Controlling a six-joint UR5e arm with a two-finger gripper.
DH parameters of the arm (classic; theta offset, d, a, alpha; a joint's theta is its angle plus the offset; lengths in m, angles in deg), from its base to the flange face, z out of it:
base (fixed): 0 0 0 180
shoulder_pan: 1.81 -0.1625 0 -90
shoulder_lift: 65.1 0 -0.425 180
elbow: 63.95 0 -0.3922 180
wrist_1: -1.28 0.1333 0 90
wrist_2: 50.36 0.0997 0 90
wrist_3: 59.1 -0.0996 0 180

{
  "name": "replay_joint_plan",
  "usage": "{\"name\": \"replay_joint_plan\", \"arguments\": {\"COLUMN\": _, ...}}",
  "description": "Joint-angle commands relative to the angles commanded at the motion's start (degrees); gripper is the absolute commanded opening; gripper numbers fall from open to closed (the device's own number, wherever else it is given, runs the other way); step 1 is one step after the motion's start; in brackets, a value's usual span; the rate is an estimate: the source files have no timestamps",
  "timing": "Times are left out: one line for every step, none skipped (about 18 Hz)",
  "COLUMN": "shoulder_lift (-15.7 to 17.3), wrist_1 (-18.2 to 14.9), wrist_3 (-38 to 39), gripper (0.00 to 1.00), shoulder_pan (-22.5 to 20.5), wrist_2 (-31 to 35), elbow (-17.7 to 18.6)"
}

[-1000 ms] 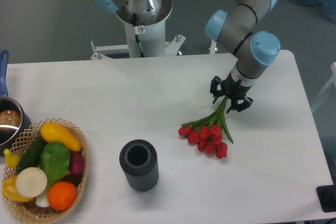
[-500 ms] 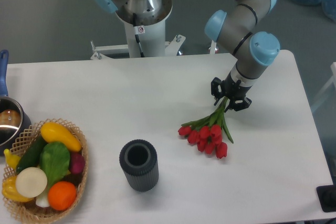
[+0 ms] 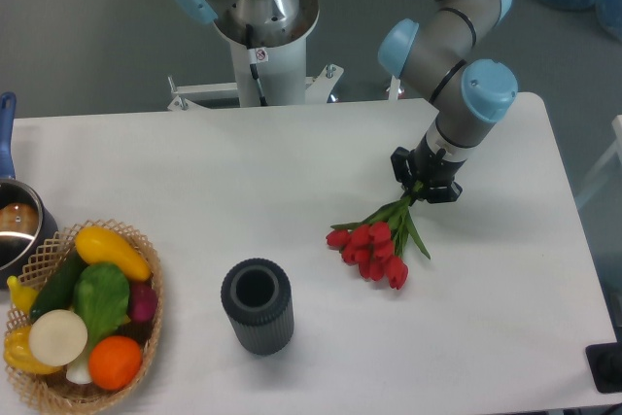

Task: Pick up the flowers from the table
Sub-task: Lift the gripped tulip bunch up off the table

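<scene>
The flowers [image 3: 374,245], a bunch of red tulips with green stems and leaves, are at the right middle of the white table [image 3: 292,162], heads pointing down-left. My gripper [image 3: 424,182] is shut on the stem ends at the bunch's upper right. I cannot tell whether the lowest heads still touch the tabletop.
A dark ribbed cylindrical vase [image 3: 257,305] stands open-topped left of the flowers near the front. A wicker basket [image 3: 148,332] of vegetables sits at the front left, with a pot [image 3: 17,225] behind it. A second robot base [image 3: 260,26] stands behind the table.
The gripper's fingers closed onto the stems. The bunch has shifted slightly left, with the flower heads moving from where they lay.
</scene>
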Motion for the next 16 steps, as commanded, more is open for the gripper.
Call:
{"name": "replay_joint_plan", "arguments": {"shoulder_lift": 0.0, "wrist_1": 0.0, "wrist_3": 0.0, "gripper": 0.21, "shoulder_pan": 0.0, "wrist_2": 0.0, "elbow": -0.09}}
{"name": "replay_joint_plan", "arguments": {"shoulder_lift": 0.0, "wrist_1": 0.09, "wrist_3": 0.0, "gripper": 0.21, "shoulder_pan": 0.0, "wrist_2": 0.0, "elbow": -0.18}}
{"name": "replay_joint_plan", "arguments": {"shoulder_lift": 0.0, "wrist_1": 0.0, "wrist_3": 0.0, "gripper": 0.21, "shoulder_pan": -0.09, "wrist_2": 0.0, "elbow": -0.52}}
{"name": "replay_joint_plan", "arguments": {"shoulder_lift": 0.0, "wrist_1": 0.0, "wrist_3": 0.09, "gripper": 0.21, "shoulder_pan": -0.09, "wrist_2": 0.0, "elbow": -0.88}}
{"name": "replay_joint_plan", "arguments": {"shoulder_lift": 0.0, "wrist_1": 0.0, "wrist_3": 0.09, "gripper": 0.21, "shoulder_pan": -0.17, "wrist_2": 0.0, "elbow": -1.31}}
{"name": "replay_joint_plan", "arguments": {"shoulder_lift": 0.17, "wrist_1": 0.0, "wrist_3": 0.17, "gripper": 0.21, "shoulder_pan": -0.18, "wrist_2": 0.0, "elbow": -1.49}}
{"name": "replay_joint_plan", "arguments": {"shoulder_lift": 0.52, "wrist_1": 0.0, "wrist_3": 0.18, "gripper": 0.21, "shoulder_pan": -0.35, "wrist_2": 0.0, "elbow": -1.58}}
{"name": "replay_joint_plan", "arguments": {"shoulder_lift": 0.96, "wrist_1": -0.44, "wrist_3": 0.09, "gripper": 0.21, "shoulder_pan": -0.53, "wrist_2": 0.0, "elbow": -1.67}}
{"name": "replay_joint_plan", "arguments": {"shoulder_lift": 1.23, "wrist_1": -0.61, "wrist_3": 0.09, "gripper": 0.21, "shoulder_pan": -0.61, "wrist_2": 0.0, "elbow": -1.67}}
{"name": "replay_joint_plan", "arguments": {"shoulder_lift": 1.32, "wrist_1": -0.62, "wrist_3": 0.17, "gripper": 0.21, "shoulder_pan": -0.62, "wrist_2": 0.0, "elbow": -1.84}}
{"name": "replay_joint_plan", "arguments": {"shoulder_lift": 1.49, "wrist_1": -0.7, "wrist_3": 0.18, "gripper": 0.21, "shoulder_pan": -0.53, "wrist_2": 0.0, "elbow": -2.19}}
{"name": "replay_joint_plan", "arguments": {"shoulder_lift": 2.19, "wrist_1": -0.79, "wrist_3": 0.18, "gripper": 0.21, "shoulder_pan": -0.53, "wrist_2": -0.09, "elbow": -2.37}}
{"name": "replay_joint_plan", "arguments": {"shoulder_lift": 2.89, "wrist_1": -0.79, "wrist_3": 0.09, "gripper": 0.21, "shoulder_pan": -0.53, "wrist_2": -0.17, "elbow": -2.37}}
{"name": "replay_joint_plan", "arguments": {"shoulder_lift": 3.6, "wrist_1": -0.79, "wrist_3": 0.17, "gripper": 0.21, "shoulder_pan": -0.61, "wrist_2": -0.44, "elbow": -2.37}}
{"name": "replay_joint_plan", "arguments": {"shoulder_lift": 4.13, "wrist_1": -0.7, "wrist_3": 0.78, "gripper": 0.21, "shoulder_pan": -0.79, "wrist_2": -0.61, "elbow": -2.37}}
{"name": "replay_joint_plan", "arguments": {"shoulder_lift": 4.48, "wrist_1": -0.7, "wrist_3": 1.31, "gripper": 0.21, "shoulder_pan": -0.79, "wrist_2": -0.7, "elbow": -2.63}}
